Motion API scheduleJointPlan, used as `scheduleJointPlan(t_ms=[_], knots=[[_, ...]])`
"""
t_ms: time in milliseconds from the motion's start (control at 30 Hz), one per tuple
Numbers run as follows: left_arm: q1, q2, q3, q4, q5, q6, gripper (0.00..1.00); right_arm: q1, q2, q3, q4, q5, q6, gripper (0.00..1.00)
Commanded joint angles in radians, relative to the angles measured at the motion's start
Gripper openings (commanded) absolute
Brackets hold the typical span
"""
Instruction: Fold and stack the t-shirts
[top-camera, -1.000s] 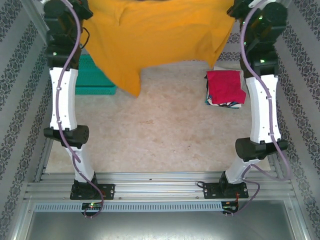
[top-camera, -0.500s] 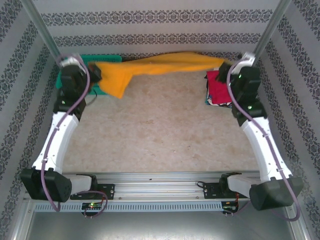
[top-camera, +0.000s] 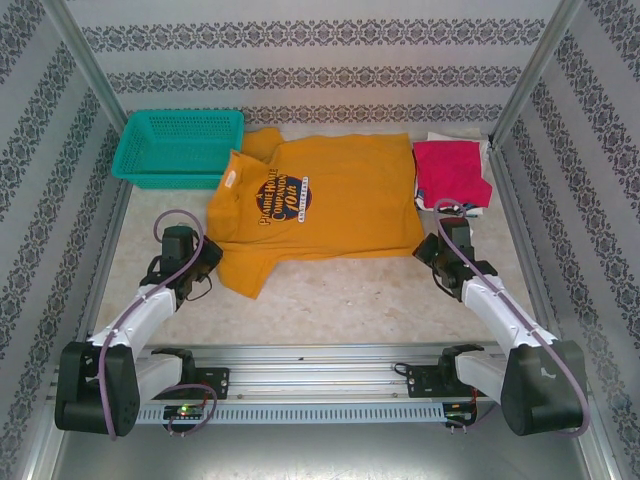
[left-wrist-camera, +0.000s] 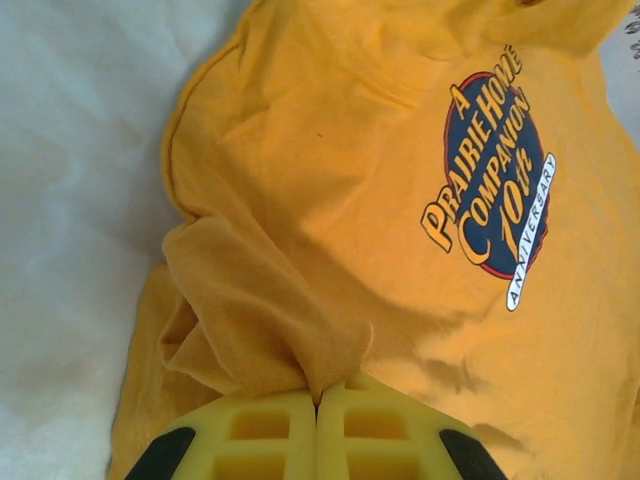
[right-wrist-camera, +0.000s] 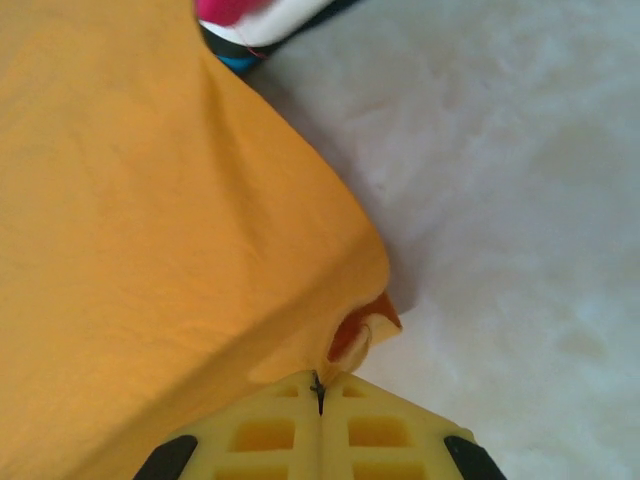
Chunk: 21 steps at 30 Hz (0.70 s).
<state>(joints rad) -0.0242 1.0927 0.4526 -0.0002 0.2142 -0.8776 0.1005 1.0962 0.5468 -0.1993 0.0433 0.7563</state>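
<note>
Mustard-orange t-shirt (top-camera: 330, 195): is spread flat, print up, across the middle of the table (top-camera: 340, 300).
Left gripper (left-wrist-camera: 318, 400): fingers are pressed together on a bunched fold of cloth at the shirt's 8 o'clock.
Right gripper (right-wrist-camera: 320, 385): fingers are closed on the hem corner at 4 o'clock.
Crimson-red t-shirt (top-camera: 452, 172): is laid folded atop a stack at 2 o'clock.
Teal basket (top-camera: 165, 178): is set just beside the shirt at 10 o'clock.

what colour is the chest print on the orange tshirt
Dark blue print with pale lettering; left wrist view.
</note>
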Motion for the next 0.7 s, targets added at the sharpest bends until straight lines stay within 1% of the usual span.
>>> scheduleJointPlan(t_ms=[0, 33, 100, 167, 200, 233, 267, 300, 333, 367, 400, 433, 500, 533, 600, 667], knots=[[0.004, -0.029, -0.023, 0.031, -0.001, -0.021, 0.0, -0.005, -0.004, -0.018, -0.053, 0.059, 0.074, 0.0], [0.004, -0.031, -0.028, 0.021, 0.0, -0.021, 0.0, -0.003, -0.005, -0.023, -0.06, 0.058, 0.079, 0.0], [0.004, -0.042, -0.038, 0.0, 0.004, -0.022, 0.06, -0.002, -0.015, -0.034, -0.074, 0.056, 0.087, 0.0], [0.004, -0.059, -0.04, -0.023, -0.002, -0.023, 0.08, -0.003, -0.036, -0.039, -0.09, 0.065, 0.085, 0.0], [0.004, -0.076, -0.038, -0.04, -0.009, -0.022, 0.12, -0.002, -0.056, -0.038, -0.102, 0.074, 0.079, 0.07], [0.004, -0.09, -0.033, -0.055, -0.014, -0.016, 0.18, -0.002, -0.075, -0.036, -0.109, 0.085, 0.071, 0.2], [0.004, -0.106, -0.024, -0.076, -0.022, -0.005, 0.29, 0.001, -0.1, -0.033, -0.115, 0.103, 0.058, 0.38], [0.004, -0.123, -0.011, -0.098, -0.031, 0.011, 0.39, 0.003, -0.126, -0.029, -0.122, 0.127, 0.043, 0.52], [0.004, -0.136, 0.002, -0.118, -0.04, 0.031, 0.45, 0.009, -0.145, -0.022, -0.122, 0.146, 0.019, 0.62], [0.004, -0.147, 0.024, -0.142, -0.046, 0.064, 0.52, 0.025, -0.16, -0.009, -0.114, 0.168, -0.021, 0.69], [0.003, -0.152, 0.05, -0.167, -0.054, 0.102, 0.6, 0.047, -0.164, 0.011, -0.101, 0.19, -0.067, 0.74], [-0.002, -0.15, 0.073, -0.185, -0.067, 0.134, 0.65, 0.069, -0.151, 0.037, -0.088, 0.203, -0.105, 0.76], [-0.026, -0.129, 0.122, -0.199, -0.106, 0.205, 0.81, 0.121, -0.073, 0.103, -0.051, 0.199, -0.182, 0.78], [-0.042, -0.107, 0.14, -0.189, -0.123, 0.228, 0.86, 0.147, -0.028, 0.135, -0.033, 0.195, -0.2, 0.78], [-0.076, -0.019, 0.18, -0.141, -0.121, 0.251, 0.94, 0.212, 0.105, 0.207, 0.032, 0.181, -0.227, 0.78], [-0.098, 0.094, 0.222, -0.075, -0.101, 0.253, 1.0, 0.27, 0.241, 0.284, 0.089, 0.162, -0.23, 0.79]])
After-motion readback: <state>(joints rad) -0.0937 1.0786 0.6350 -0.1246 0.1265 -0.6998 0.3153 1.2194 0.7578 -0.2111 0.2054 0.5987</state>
